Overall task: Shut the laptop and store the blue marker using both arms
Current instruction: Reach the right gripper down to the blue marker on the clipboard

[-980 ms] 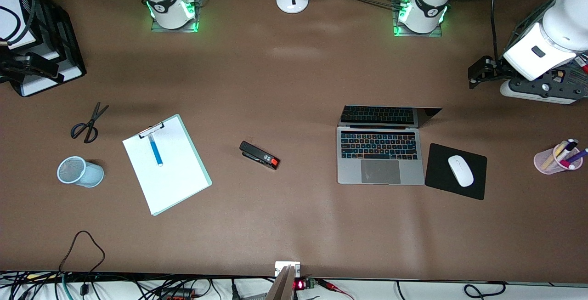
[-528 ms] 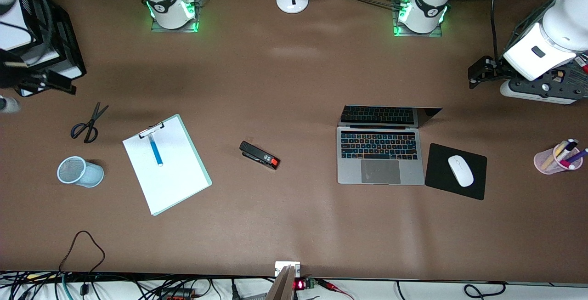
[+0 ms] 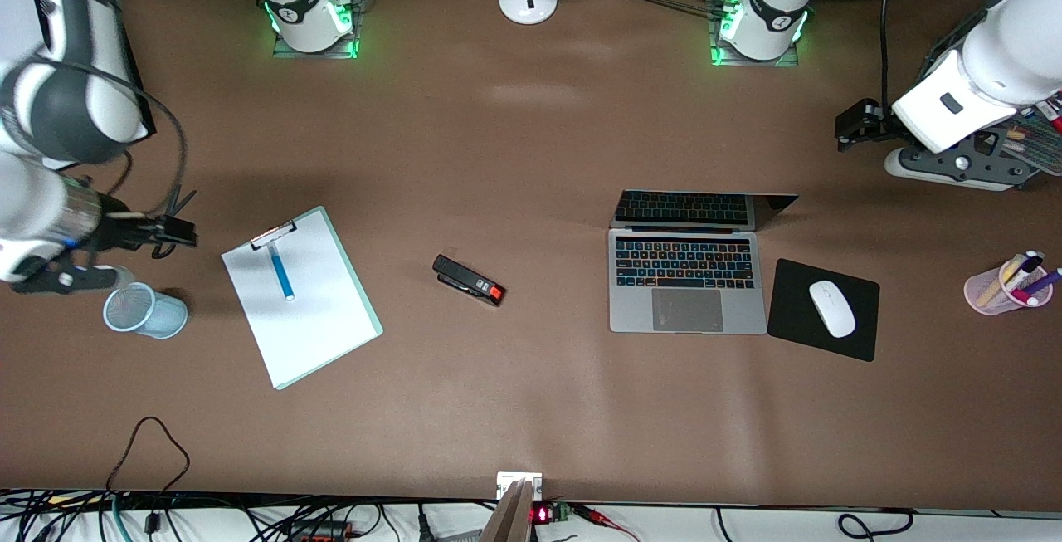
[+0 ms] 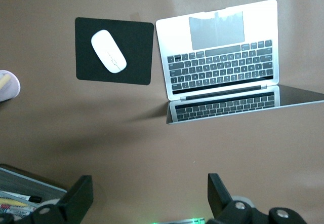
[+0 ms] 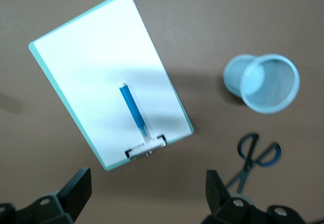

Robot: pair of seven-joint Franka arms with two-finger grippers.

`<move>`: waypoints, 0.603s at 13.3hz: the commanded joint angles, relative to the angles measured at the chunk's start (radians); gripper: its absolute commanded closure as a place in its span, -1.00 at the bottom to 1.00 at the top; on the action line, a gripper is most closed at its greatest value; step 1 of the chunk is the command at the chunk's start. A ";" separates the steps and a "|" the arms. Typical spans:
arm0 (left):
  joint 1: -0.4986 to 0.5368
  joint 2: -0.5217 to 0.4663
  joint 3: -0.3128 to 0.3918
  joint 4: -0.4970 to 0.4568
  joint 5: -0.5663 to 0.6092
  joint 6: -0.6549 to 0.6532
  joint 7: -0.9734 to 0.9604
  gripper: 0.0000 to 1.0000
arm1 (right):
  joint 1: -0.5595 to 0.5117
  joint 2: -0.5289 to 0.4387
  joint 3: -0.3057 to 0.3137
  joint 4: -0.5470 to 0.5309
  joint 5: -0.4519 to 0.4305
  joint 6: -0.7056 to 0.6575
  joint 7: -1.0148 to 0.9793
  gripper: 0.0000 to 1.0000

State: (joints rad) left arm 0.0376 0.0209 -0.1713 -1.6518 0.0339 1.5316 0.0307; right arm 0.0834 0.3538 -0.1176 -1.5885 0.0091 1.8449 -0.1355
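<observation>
Meanwhile both hands hang open and empty over the table [image 3: 531,152], with the laptop [image 3: 687,276] open and the blue marker [image 3: 281,271] untouched.

Left hand [image 3: 854,129], its fingers [image 4: 78,199] spread wide, hovers over bare table at about one o'clock from the laptop, whose screen stands upright above the keyboard; a white mouse [image 3: 831,308] rests on a black mouse pad [image 3: 821,310] just beside it at three o'clock. Right hand [image 3: 170,231], fingers [image 5: 76,188] equally wide, hovers over the scissors [image 5: 253,158]; the blue marker lies on the clipboard [image 3: 303,297], its whitish end touching the clip, with the blue mesh cup [image 3: 145,310] at nine o'clock of the clipboard.
</observation>
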 commanded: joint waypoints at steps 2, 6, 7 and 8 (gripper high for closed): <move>-0.007 0.037 -0.001 0.049 0.014 -0.033 0.064 -0.88 | 0.019 0.100 -0.002 0.005 0.006 0.114 -0.046 -1.00; -0.007 0.037 -0.001 0.049 0.011 -0.033 0.058 0.16 | 0.071 0.178 -0.002 0.001 -0.003 0.178 -0.049 -1.00; -0.007 0.039 -0.001 0.049 0.008 -0.034 0.060 0.35 | 0.079 0.197 -0.002 0.001 -0.005 0.180 -0.049 -1.00; -0.007 0.039 -0.001 0.049 0.006 -0.034 0.060 0.51 | 0.079 0.217 -0.002 0.001 -0.005 0.182 -0.052 -1.00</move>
State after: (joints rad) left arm 0.0367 0.0371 -0.1719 -1.6494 0.0339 1.5277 0.0688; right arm 0.1527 0.5488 -0.1162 -1.5906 0.0087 2.0200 -0.1713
